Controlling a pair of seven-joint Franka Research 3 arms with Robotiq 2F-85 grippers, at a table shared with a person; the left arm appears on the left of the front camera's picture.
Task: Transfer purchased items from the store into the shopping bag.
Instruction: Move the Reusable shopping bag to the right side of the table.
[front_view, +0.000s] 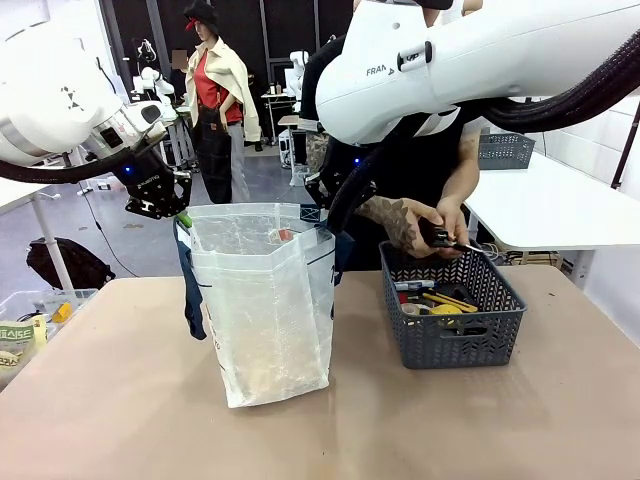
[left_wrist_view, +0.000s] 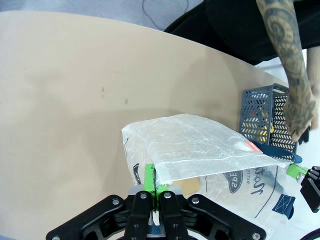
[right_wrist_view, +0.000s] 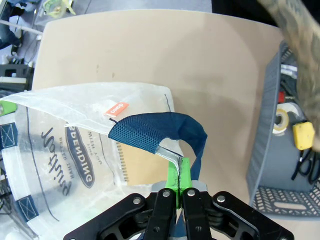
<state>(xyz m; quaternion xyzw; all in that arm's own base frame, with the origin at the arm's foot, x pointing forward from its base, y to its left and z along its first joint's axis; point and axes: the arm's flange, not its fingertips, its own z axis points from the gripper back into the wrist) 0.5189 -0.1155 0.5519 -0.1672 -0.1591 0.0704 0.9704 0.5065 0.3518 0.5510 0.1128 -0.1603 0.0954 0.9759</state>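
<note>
Left gripper (left_wrist_view: 154, 182) and right gripper (right_wrist_view: 178, 175) each pinch the shopping bag (front_view: 265, 300) at its rim, on opposite sides of its open mouth.
It stands upright on the table (front_view: 120, 400) between them, with the dark grey basket (front_view: 450, 345) just beside it on the robot's right. A kraft notebook (right_wrist_view: 142, 165) lies inside the bag. Pens (front_view: 440, 298) and a yellow piece (right_wrist_view: 302, 135) lie in the basket.

A tan table (front_view: 110, 410) fills the foreground. Just beside its left edge sits a clear plastic box (front_view: 30, 300) holding small packets. A black bag (front_view: 65, 262) lies on the floor beyond. A grey basket (front_view: 505, 152) stands on a white side table (front_view: 560, 210), near its far edge.
</note>
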